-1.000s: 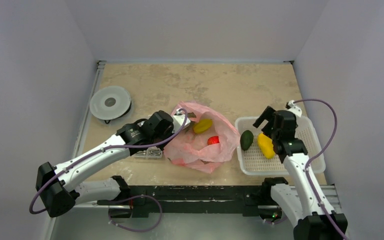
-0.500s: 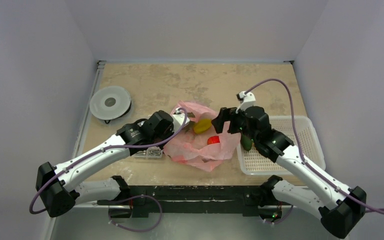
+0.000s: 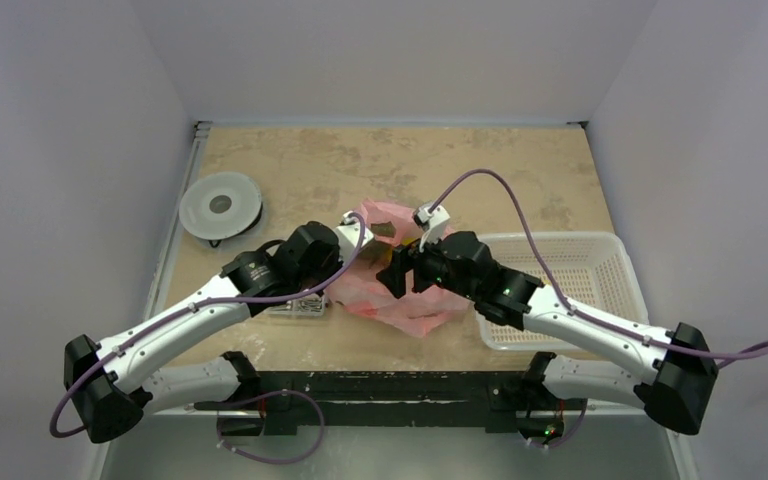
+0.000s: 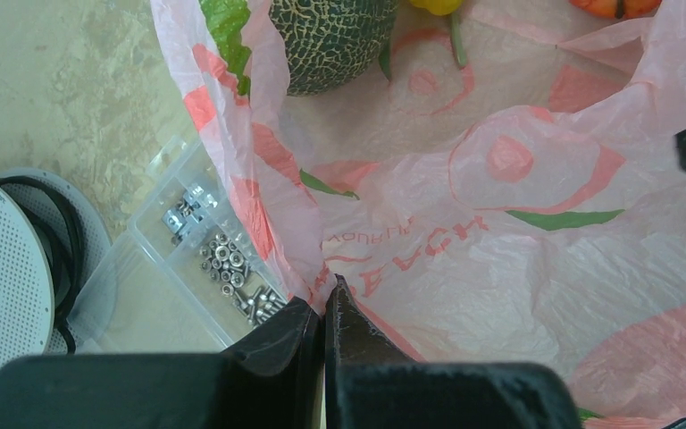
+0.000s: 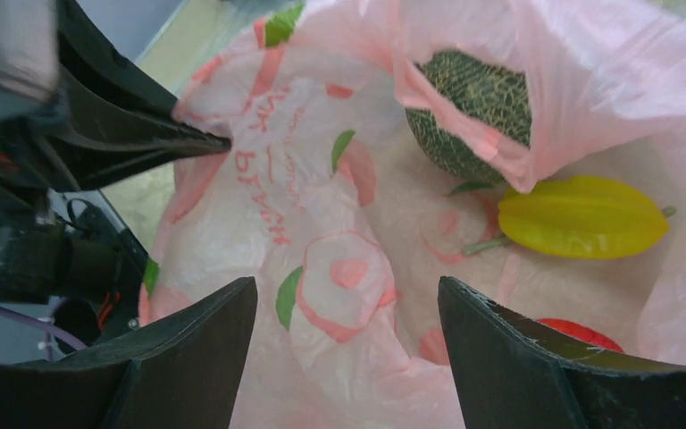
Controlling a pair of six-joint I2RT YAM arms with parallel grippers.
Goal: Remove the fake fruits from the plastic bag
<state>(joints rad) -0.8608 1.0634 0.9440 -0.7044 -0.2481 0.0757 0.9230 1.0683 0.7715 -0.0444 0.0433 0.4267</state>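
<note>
Two tips: your left gripper (image 4: 324, 299) is pinching the crinkly pink plastic bag (image 4: 500, 268); your spread-jawed right gripper (image 5: 347, 286) is hovering; centre it over the glossy yellow fruit (image 5: 581, 217), mid-right.

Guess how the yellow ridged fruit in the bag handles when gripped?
The yellow ridged fruit looks glossy and hard, so probably rigid but slippery. Its long ridged shape should resist rolling. It lies on thin plastic bag film, which will likely bunch underneath.

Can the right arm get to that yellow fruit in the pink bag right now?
Probably yes: the left hand pinches the bag open, and the open right hand faces the yellow fruit with nothing over it.
</note>
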